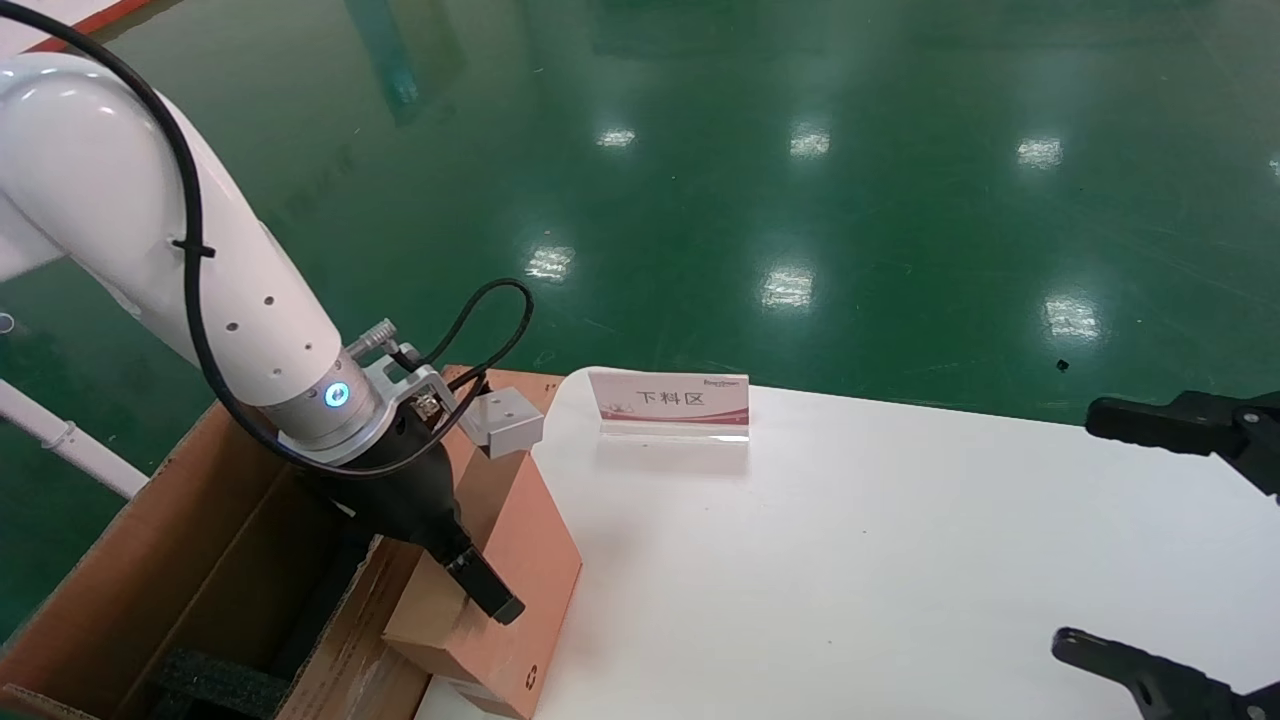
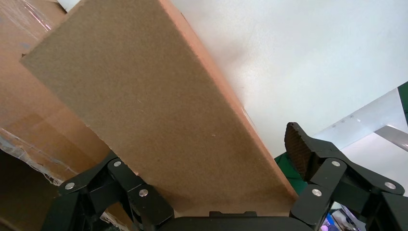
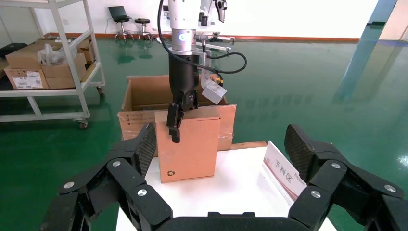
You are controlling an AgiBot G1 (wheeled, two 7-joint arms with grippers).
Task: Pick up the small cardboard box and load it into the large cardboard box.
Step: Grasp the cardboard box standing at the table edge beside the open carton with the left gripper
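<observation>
The small cardboard box (image 1: 520, 560) (image 3: 192, 144) stands on edge at the left rim of the white table (image 1: 900, 560), its recycling mark low on the face toward the right arm. My left gripper (image 1: 480, 595) (image 2: 219, 139) comes down over its top edge and straddles it, open. One pad (image 2: 297, 149) shows a sliver of gap to the box (image 2: 154, 106); the other finger is hidden behind it. The large cardboard box (image 1: 200, 540) (image 3: 144, 96) sits open directly left of the table, touching the small box. My right gripper (image 1: 1085, 530) hangs open over the table's right side.
A pink and white sign (image 1: 670, 400) (image 3: 284, 175) stands near the table's far edge. Black foam (image 1: 215, 685) lies in the carton's bottom. A wheeled shelf cart (image 3: 48, 57) with boxes stands on the green floor beyond the carton.
</observation>
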